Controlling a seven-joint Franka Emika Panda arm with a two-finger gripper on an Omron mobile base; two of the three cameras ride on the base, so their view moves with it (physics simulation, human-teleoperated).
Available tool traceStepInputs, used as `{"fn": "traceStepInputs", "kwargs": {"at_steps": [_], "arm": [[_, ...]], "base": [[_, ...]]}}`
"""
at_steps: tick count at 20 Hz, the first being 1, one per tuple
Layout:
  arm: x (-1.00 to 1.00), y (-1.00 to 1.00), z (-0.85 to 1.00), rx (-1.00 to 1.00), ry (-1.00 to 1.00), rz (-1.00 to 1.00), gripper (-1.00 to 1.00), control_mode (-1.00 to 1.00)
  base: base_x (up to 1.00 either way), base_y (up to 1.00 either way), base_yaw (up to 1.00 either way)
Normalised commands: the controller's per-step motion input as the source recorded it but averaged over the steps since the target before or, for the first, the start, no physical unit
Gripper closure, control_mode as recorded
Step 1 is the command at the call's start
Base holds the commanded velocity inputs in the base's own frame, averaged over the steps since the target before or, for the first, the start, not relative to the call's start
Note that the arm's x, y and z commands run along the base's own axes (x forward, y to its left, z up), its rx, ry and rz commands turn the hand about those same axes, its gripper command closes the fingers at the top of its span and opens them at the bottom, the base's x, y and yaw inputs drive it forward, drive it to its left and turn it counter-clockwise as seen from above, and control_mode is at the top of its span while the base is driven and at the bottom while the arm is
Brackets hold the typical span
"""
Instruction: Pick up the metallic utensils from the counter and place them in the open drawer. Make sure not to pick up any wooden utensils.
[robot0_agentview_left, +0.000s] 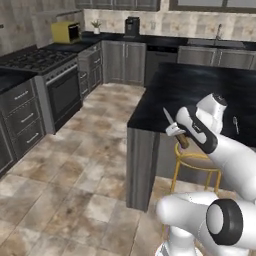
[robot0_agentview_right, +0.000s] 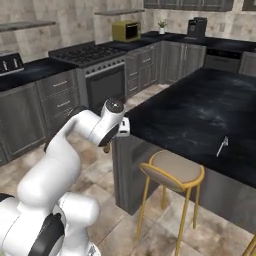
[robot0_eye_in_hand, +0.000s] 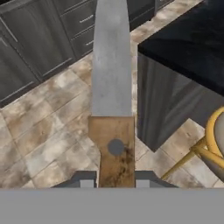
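Observation:
My gripper is shut on a knife with a silver blade and a brown handle, one of the metallic utensils. It holds the knife in the air off the near left corner of the black counter, blade pointing up and away. In the hand view the blade runs up the middle from the handle, clamped between my fingertips. A small silver fork lies on the counter near its front edge. The open drawer and the wooden utensils are out of view.
A yellow-legged stool stands against the counter's front, just right of my hand. A stove and grey cabinets line the far left wall. Tiled floor lies open between them and the counter.

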Motion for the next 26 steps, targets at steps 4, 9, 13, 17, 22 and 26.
{"fn": "traceStepInputs", "kwargs": {"at_steps": [4,9,13,17,22,26], "arm": [[0.00,0.00,0.00,0.00,0.00,0.00,1.00,1.00],[0.00,0.00,0.00,0.00,0.00,0.00,1.00,1.00],[0.00,0.00,0.00,0.00,0.00,0.00,1.00,1.00],[0.00,0.00,0.00,0.00,0.00,0.00,1.00,1.00],[0.00,0.00,0.00,0.00,0.00,0.00,1.00,1.00],[0.00,0.00,0.00,0.00,0.00,0.00,1.00,1.00]], "base": [[0.81,1.00,-0.27],[0.56,1.00,-0.36],[0.50,1.00,-0.38],[0.79,1.00,-0.39],[0.99,1.00,-0.35],[1.00,1.00,-0.25]]}}
